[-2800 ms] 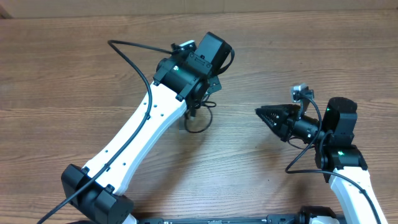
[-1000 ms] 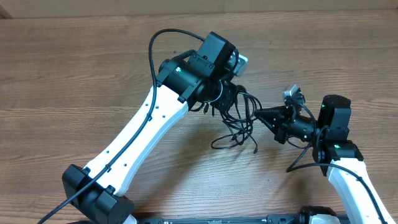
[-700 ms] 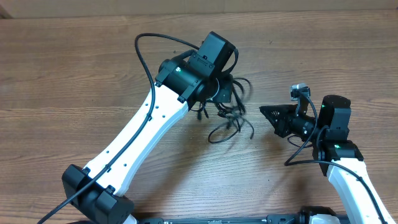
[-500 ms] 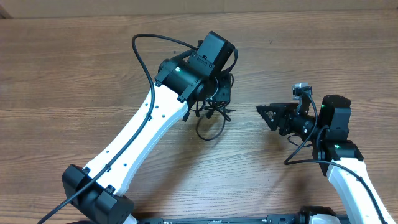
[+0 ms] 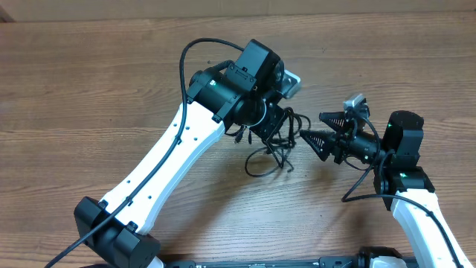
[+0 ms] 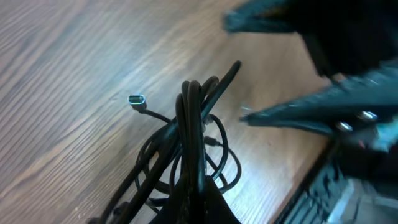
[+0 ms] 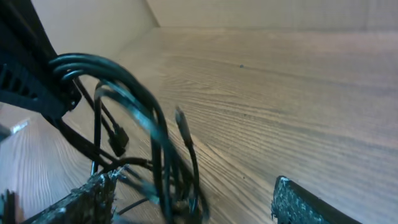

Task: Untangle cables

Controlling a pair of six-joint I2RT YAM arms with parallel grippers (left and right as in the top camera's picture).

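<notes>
Left fingers pinched on bunched cables, right fingers spread just beside them

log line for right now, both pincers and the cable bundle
left pincer: shut on bunch of thin black cables | right pincer: open, at the dangling loops, gripping nothing | untangling: not done, cables bunched

Not much else going on around it, honestly. The table was brown wood with long grain running side to side, a bit shiny in the wrist views. Along its far edge sat a pale beige strip, maybe a wall or cardboard, too cropped to tell. The right wrist view showed it rising straight behind the table.
</notes>
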